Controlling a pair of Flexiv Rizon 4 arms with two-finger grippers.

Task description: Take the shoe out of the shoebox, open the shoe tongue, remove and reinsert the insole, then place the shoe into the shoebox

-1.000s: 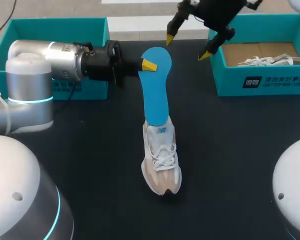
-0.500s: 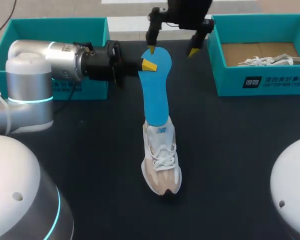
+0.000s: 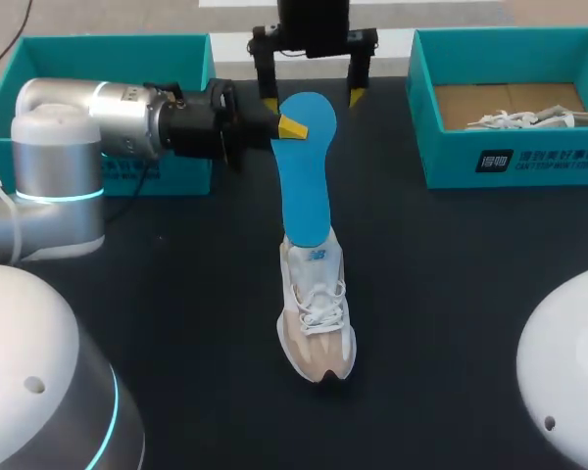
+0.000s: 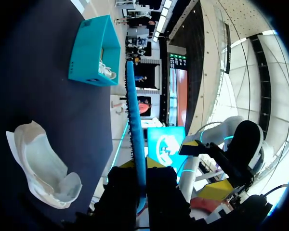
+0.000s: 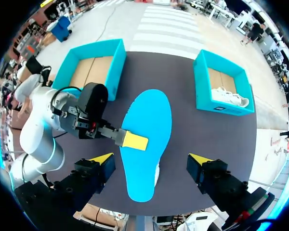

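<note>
1. The left pincer [image 3: 292,125] comes in level from the left side and is clamped on the blue insole [image 3: 307,176]. In the left wrist view the insole stands edge-on, squeezed between the two fingers.
2. The insole is held above the dark bench [image 3: 451,294]. The grip is at its upper end, and its other end is in the air, well above the shoe [image 3: 317,313].
3. The shoe is white and beige and rests upright on its sole near the middle of the bench. Its laces are tied and it lies outside both boxes.
4. The right pincer [image 3: 314,95] hangs at the far end of the bench with its fingers wide apart. One yellow tip is on each side of the insole's upper end, and neither appears to touch it. The right wrist view looks down the length of the insole between these tips.
5. The right shoebox [image 3: 510,162] is teal, open and lidless, with a second shoe [image 3: 519,119] lying on its brown floor. A black logo and two lines of dark print mark the wall facing the camera.
6. The left shoebox [image 3: 98,47], also teal and open, stands behind the left arm. Print on its side shows only partly past the arm.
</note>
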